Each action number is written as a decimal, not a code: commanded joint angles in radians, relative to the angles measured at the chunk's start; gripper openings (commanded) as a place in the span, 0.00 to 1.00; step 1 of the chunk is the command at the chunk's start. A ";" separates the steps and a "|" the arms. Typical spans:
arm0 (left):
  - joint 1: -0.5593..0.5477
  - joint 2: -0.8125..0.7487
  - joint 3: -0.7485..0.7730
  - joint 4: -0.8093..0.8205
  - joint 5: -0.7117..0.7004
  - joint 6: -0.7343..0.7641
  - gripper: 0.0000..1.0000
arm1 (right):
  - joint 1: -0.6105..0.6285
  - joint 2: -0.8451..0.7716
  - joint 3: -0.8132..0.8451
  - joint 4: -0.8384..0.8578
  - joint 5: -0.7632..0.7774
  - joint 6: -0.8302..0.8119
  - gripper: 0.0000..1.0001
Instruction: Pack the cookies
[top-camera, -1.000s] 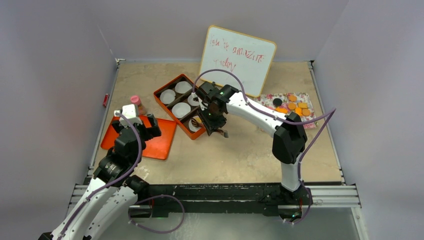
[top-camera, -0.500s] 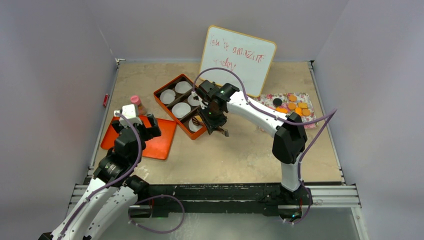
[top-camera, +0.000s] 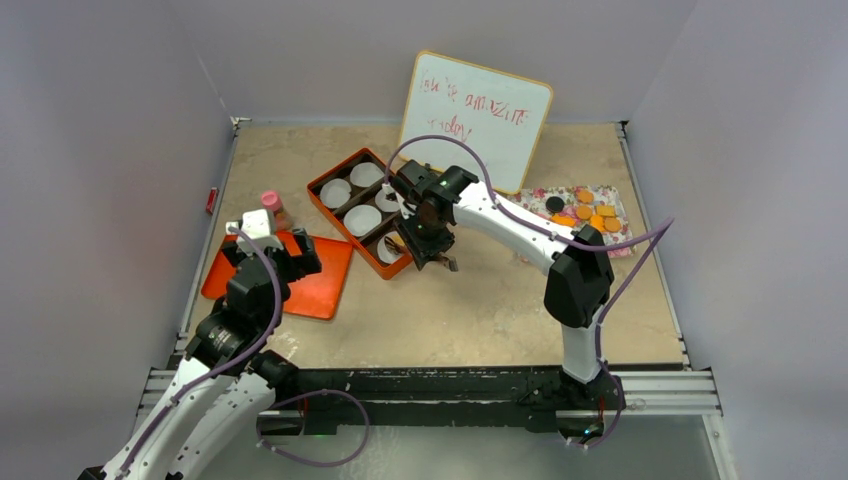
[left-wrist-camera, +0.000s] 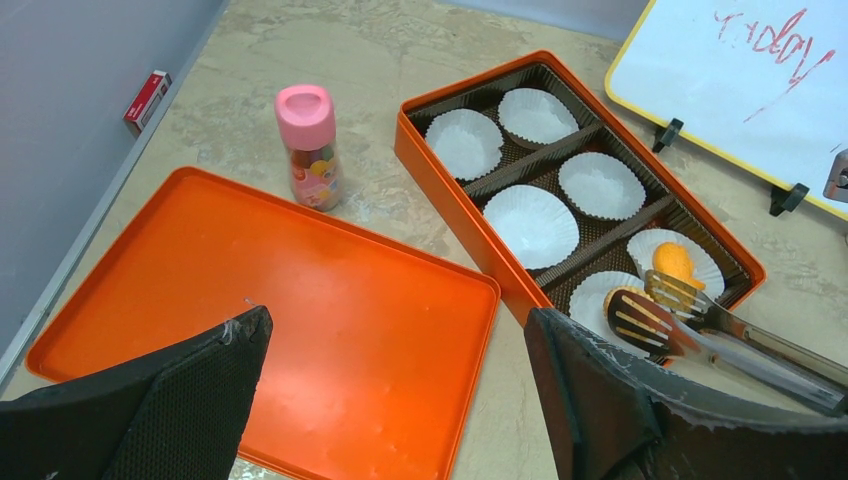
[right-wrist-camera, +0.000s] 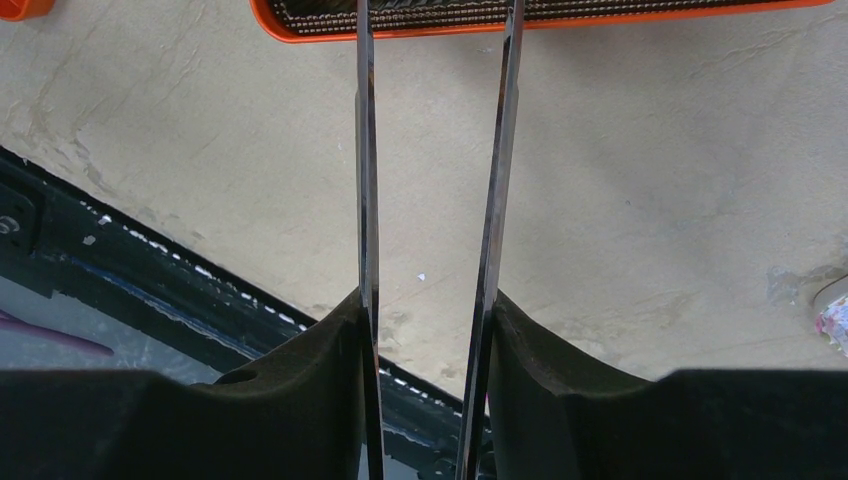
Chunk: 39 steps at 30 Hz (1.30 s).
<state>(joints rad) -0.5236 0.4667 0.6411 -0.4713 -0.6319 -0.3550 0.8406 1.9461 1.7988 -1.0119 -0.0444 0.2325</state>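
Observation:
Several orange cookies (top-camera: 596, 215) and one black cookie (top-camera: 555, 204) lie on a floral mat at the back right. My right gripper (top-camera: 428, 238) is shut on metal tongs (right-wrist-camera: 500, 150), the fingers (right-wrist-camera: 540, 340) pressing both arms. The tong tips (left-wrist-camera: 650, 318) rest over an orange cookie (left-wrist-camera: 612, 298) in the near paper cup of the orange box (left-wrist-camera: 440, 200). Another orange cookie (left-wrist-camera: 672, 265) sits in the cup beside it. My left gripper (left-wrist-camera: 400, 340) is open and empty above the orange lid (left-wrist-camera: 300, 290). The pink cookie is not visible.
Empty white paper cups (left-wrist-camera: 532, 222) fill the box's other compartments. A pink-capped bottle (left-wrist-camera: 310, 145) stands behind the lid. A whiteboard (top-camera: 475, 120) leans at the back. A small red item (top-camera: 211, 200) lies by the left wall.
The right gripper with the tongs has shifted very slightly over the box's near end. The left arm has barely moved.

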 joint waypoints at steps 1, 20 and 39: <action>0.008 -0.008 -0.006 0.039 0.003 0.014 0.97 | 0.010 0.010 0.043 -0.033 -0.004 -0.018 0.44; 0.008 -0.019 -0.008 0.040 0.007 0.014 0.97 | 0.013 -0.018 0.059 -0.026 0.042 0.002 0.52; 0.009 -0.015 -0.011 0.045 0.013 0.014 0.97 | -0.052 -0.245 -0.055 -0.059 0.277 0.064 0.45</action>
<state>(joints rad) -0.5228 0.4549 0.6411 -0.4709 -0.6312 -0.3550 0.8249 1.7607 1.7889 -1.0210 0.1520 0.2699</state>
